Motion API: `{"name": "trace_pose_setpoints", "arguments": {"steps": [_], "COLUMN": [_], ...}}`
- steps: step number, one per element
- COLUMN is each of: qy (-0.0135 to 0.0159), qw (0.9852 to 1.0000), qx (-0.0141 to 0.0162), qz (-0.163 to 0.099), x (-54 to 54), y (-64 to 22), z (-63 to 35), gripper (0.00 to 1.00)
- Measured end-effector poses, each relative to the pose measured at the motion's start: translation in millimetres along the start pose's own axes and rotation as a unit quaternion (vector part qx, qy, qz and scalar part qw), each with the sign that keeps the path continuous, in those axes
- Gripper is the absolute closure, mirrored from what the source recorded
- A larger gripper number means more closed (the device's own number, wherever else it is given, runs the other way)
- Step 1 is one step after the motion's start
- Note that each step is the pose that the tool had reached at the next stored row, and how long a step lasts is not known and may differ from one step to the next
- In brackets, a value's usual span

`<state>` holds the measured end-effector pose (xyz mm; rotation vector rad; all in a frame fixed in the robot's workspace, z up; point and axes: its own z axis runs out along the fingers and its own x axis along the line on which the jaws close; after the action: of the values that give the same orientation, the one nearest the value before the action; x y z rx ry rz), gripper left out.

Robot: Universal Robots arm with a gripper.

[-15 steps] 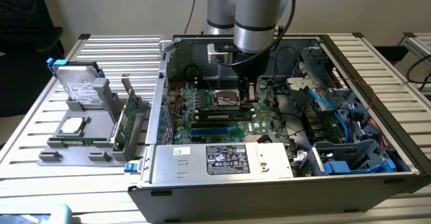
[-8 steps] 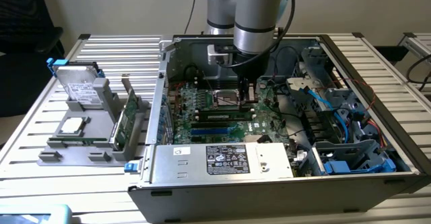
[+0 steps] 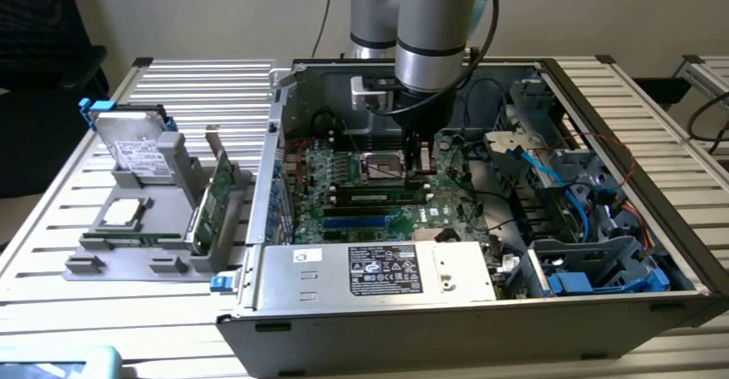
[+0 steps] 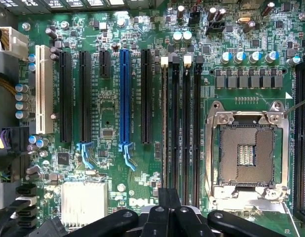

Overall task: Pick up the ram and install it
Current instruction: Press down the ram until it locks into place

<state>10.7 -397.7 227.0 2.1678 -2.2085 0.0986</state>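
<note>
The ram (image 3: 381,198), a narrow green stick with a pale label, stands upright in a black slot on the motherboard (image 3: 341,225), between the CPU socket (image 3: 381,167) and the blue slot. From the wrist view its thin top edge (image 4: 166,123) runs along the memory slot farthest from the socket (image 4: 246,153). My gripper (image 3: 422,170) hangs inside the open case, over the slots' end toward the exterior view's right. Its black fingers (image 4: 162,217) are pressed together, and my gripper (image 4: 168,193) is shut with nothing visible between them.
The open computer case (image 3: 273,140) has a power supply (image 3: 376,272) at its front and blue cables (image 3: 569,191) and drive cages on the exterior view's right. A grey fixture (image 3: 171,255) outside holds a hard drive (image 3: 131,153), a green expansion card (image 3: 217,200) and a chip (image 3: 123,212).
</note>
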Motion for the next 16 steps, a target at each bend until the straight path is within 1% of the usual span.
{"name": "trace_pose_setpoints", "arguments": {"steps": [8, 16], "qy": [-0.0005, -0.0004], "qw": [1.0, 1.0], "qx": [0.0001, 0.0], "qz": [0.0, 0.0], "x": [0.4, 0.9], "y": [0.0, 0.0], "z": [0.5, 0.5], "gripper": [0.89, 0.89]}}
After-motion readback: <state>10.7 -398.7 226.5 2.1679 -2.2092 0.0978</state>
